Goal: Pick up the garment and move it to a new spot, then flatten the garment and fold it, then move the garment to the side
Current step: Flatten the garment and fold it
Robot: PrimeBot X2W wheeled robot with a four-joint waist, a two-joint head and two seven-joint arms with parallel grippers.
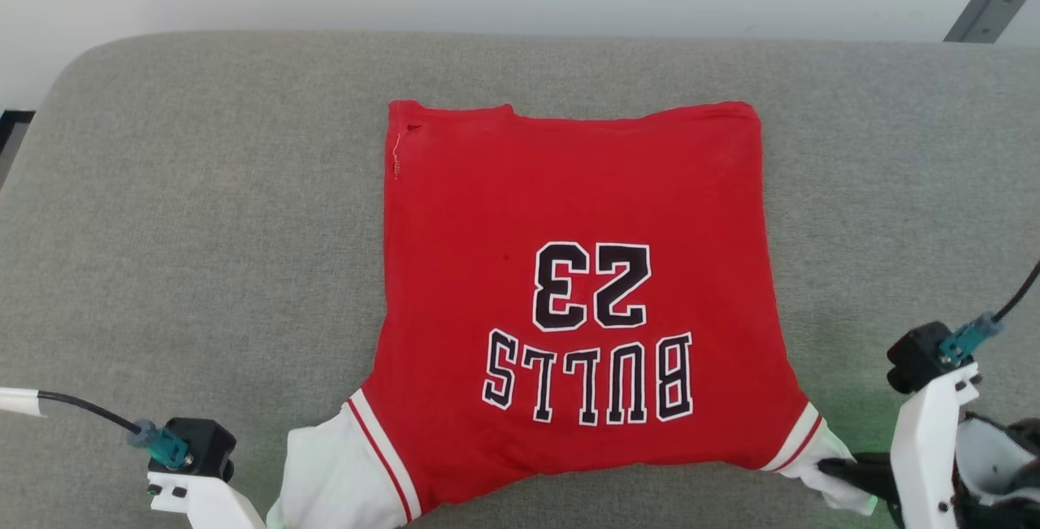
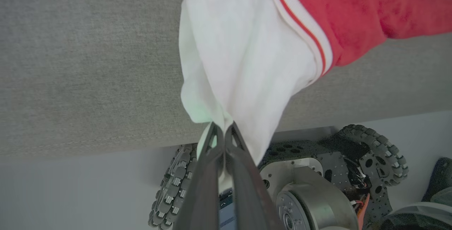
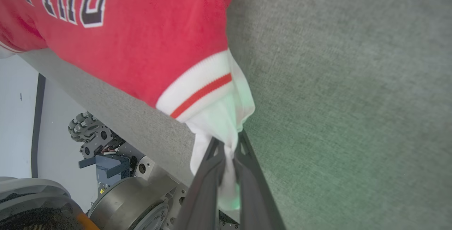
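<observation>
**Head view.** The jersey lies spread on the grey padded top with its print up and the lettering upside down to the robot. The right claw is closed on a tuft of the jersey's white inner cloth, which pokes out past the striped trim. The red body spreads ahead of its tips and off to their left, and the far edge lies well beyond them. This view gives the whole lie of the cloth: mostly smooth, with the two near corners drawn out towards the robot.

**Left wrist view.** The left claw is pinched shut on the very tip of a white flap. The cloth fans out above the fingertips, and the striped trim and red body lie up and to their right. Behind the tips are the pad's front edge and the robot's wheels. This close view makes plain how thin the bite is.

**Right wrist view.** White cloth is bunched between the right claw's closed fingers, with a tail hanging down past them. The trim sits just above the tips and the lettering lies further up and to the left.

The jersey looks light, soft and limp, and probably a little slick. It should sag between the two holds and could slip out of such small bites. Taking a deeper hold over the trim would be safer.
</observation>
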